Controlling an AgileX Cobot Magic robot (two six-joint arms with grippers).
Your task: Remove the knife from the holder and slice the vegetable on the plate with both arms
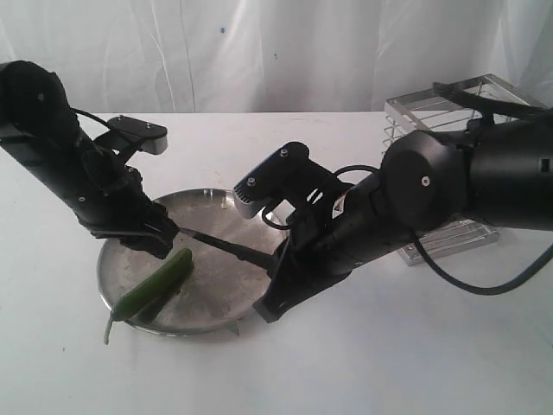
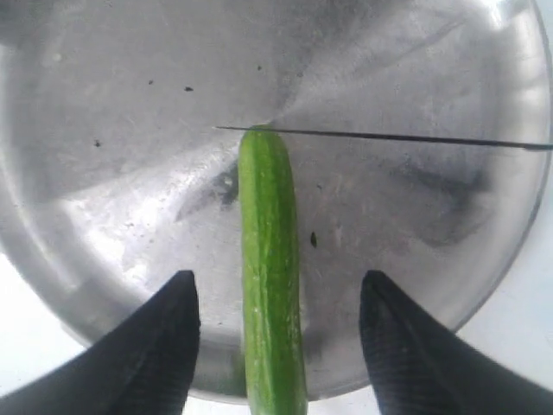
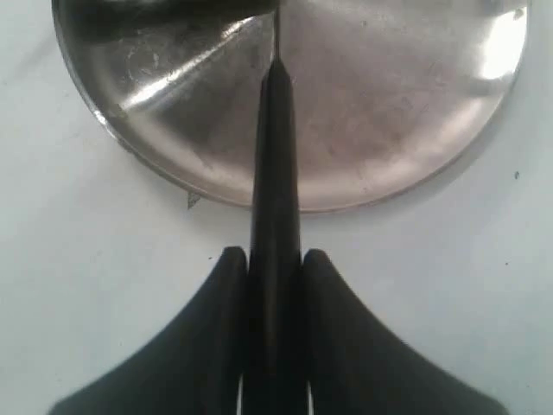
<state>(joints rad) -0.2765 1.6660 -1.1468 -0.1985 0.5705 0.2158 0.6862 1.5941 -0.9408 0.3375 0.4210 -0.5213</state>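
Your right gripper [image 3: 274, 255] is squeezed tight on the black handle of the knife [image 3: 275, 173]. The thin dark blade reaches out over the plate [image 1: 216, 290], low and nearly flat. The plate sits on the white table [image 1: 346, 372].

The vegetable [image 2: 270, 277] lies in the plate, on the side near your left arm. Its thin stem pokes out over the rim. The knife edge runs right across its blunt end, but you cannot tell if it is touching.

Your left gripper [image 2: 281, 281] is part open and holds nothing. It has one finger [image 2: 147, 346] on each side of the vegetable, with a gap on both sides. It hangs very close to the tip of the blade, so that spot is crowded.

The wire holder [image 1: 423, 108] stands behind your right arm, well away from the plate, and the arm hides most of it. A tiny bit [image 3: 192, 201] lies on the table just beside the rim. It is too small to tell what it is.
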